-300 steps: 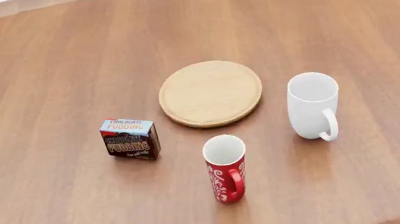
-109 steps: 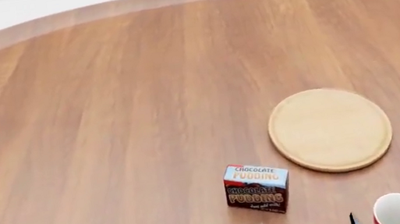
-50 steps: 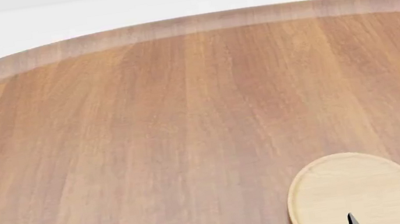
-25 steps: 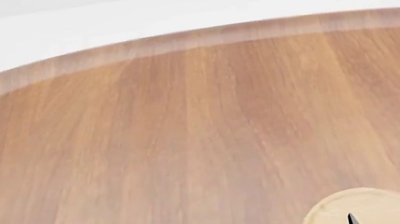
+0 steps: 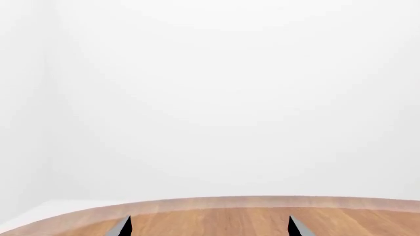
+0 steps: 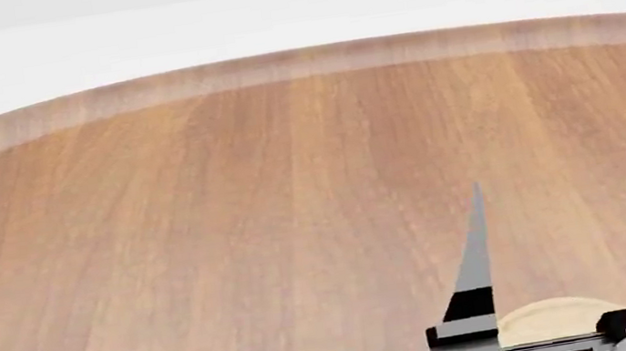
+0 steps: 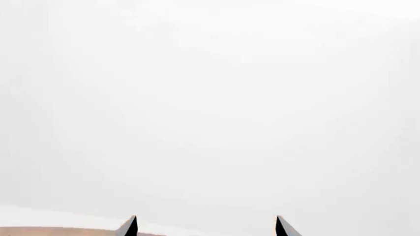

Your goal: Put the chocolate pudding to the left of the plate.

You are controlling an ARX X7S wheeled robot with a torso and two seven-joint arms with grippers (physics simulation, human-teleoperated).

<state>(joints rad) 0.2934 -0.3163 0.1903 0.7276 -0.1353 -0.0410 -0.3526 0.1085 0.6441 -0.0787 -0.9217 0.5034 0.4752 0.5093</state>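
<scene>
- Nowhere in any current view: the chocolate pudding, so I can't say where it sits or whether it's been moved
- Low in the head view, only a sliver of the plate (image 6: 554, 318) shows, pale tan, tucked behind my right gripper (image 6: 573, 231)
- Right gripper rises in front of the plate, two dark pointed fingers wide apart, nothing between them
- Right wrist view agrees: two fingertips apart, blank white wall beyond, a thin strip of table at the edge
- Left gripper (image 5: 208, 227): two tips apart in its wrist view, nothing held; head view shows just one tip of it at the lower left
- Left wrist looks across the far rim of the table (image 6: 232, 205) to white wall, no objects in sight
- Table surface visible in the head view is bare wood out to the curved far edge
- Progress, my read: no grasp yet, neither gripper carrying anything, pudding not confirmed left of the plate
- Left to do: get the pudding in view, grasp it, set it on the table left of the plate, release
</scene>
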